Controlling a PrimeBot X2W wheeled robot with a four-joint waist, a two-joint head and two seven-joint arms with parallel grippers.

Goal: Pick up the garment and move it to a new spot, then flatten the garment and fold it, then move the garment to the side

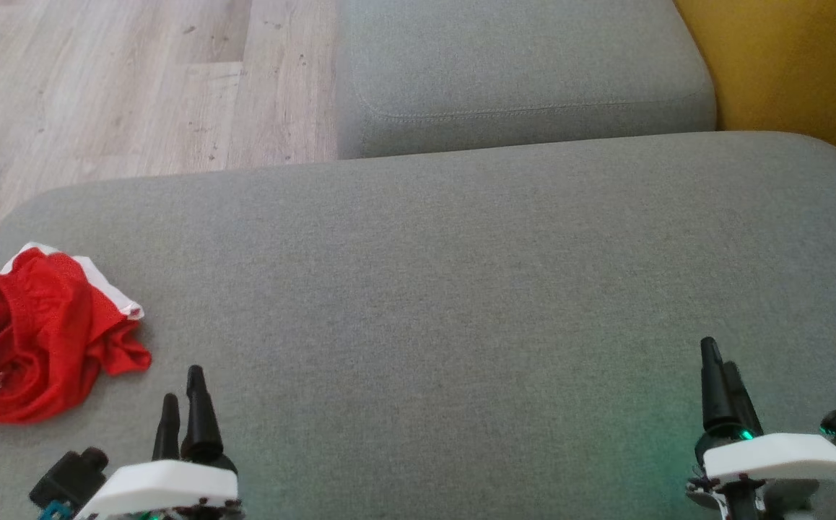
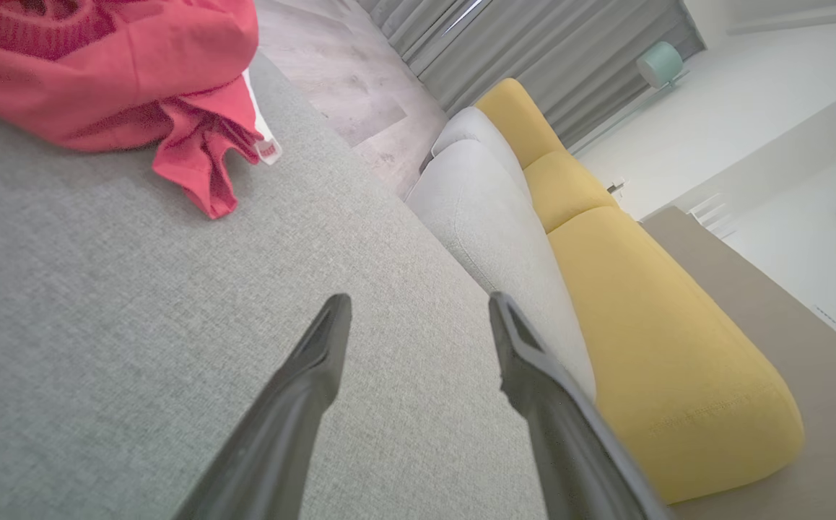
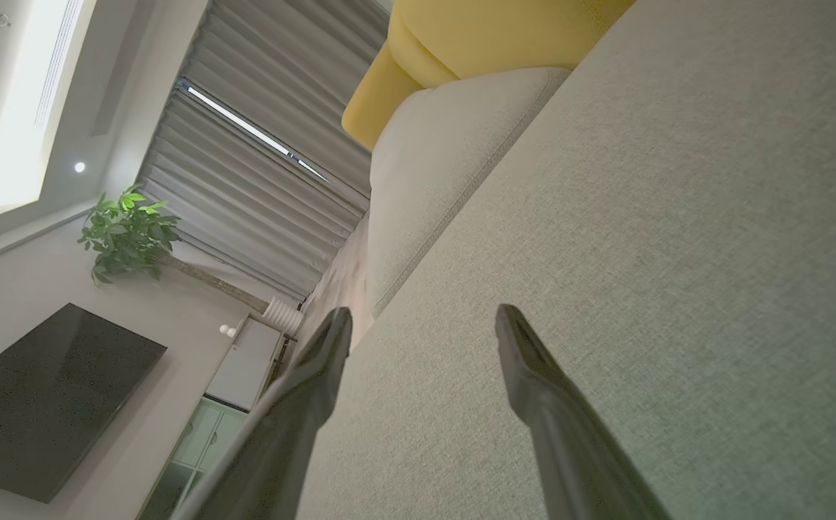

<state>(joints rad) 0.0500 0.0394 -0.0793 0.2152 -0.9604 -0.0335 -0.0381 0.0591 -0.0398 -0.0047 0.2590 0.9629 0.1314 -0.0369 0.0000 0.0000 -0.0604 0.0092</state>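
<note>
Left hand (image 1: 182, 383) wide, empty, right hand (image 1: 719, 352) wide, empty, red garment (image 1: 35, 339) crumpled near left hand

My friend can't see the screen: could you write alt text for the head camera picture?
A crumpled red and white garment lies at the left edge of a grey cushion. The robot's left gripper and right gripper, both empty, show at the bottom corners; wooden floor lies beyond.
</note>
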